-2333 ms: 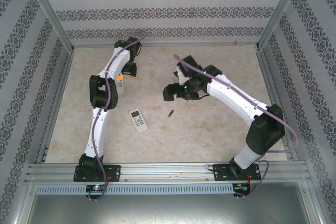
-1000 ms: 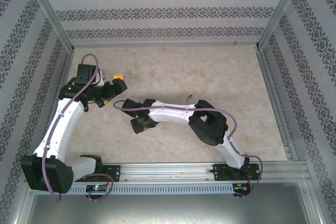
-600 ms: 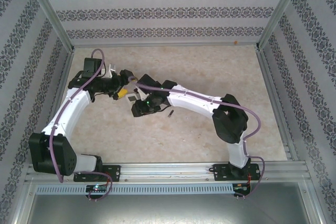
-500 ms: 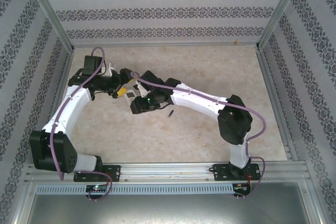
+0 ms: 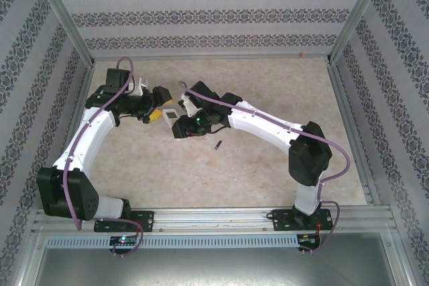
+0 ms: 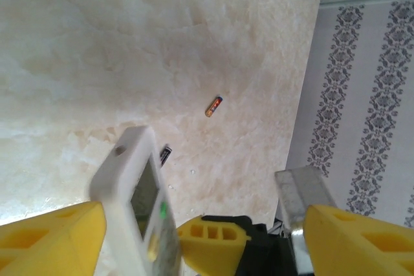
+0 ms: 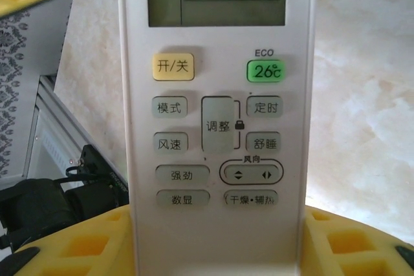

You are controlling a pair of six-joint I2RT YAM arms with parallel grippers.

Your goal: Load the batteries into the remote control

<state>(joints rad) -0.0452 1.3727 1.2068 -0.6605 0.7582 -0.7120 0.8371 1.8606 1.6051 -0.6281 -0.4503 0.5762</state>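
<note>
- Left claw — yellow fingers spread wide and gripping nothing. Their bases are cut off by the lower edge of the left wrist view, and one finger sits just beside the remote control.
- Remote control: raised off the bench left of centre, button face showing. Its top and foot run out of the right wrist view.
- Right claw: closed on the remote's lower end, one finger on each side.
- Dark battery: on the bench, just past the remote's edge.
- Orange-tipped battery: farther out, apart from the dark one.
- Bench — pale, marbled, bare toward the far and right edges.
- Patterned walls: close three sides.
- Metal rail: runs along the near edge.
</note>
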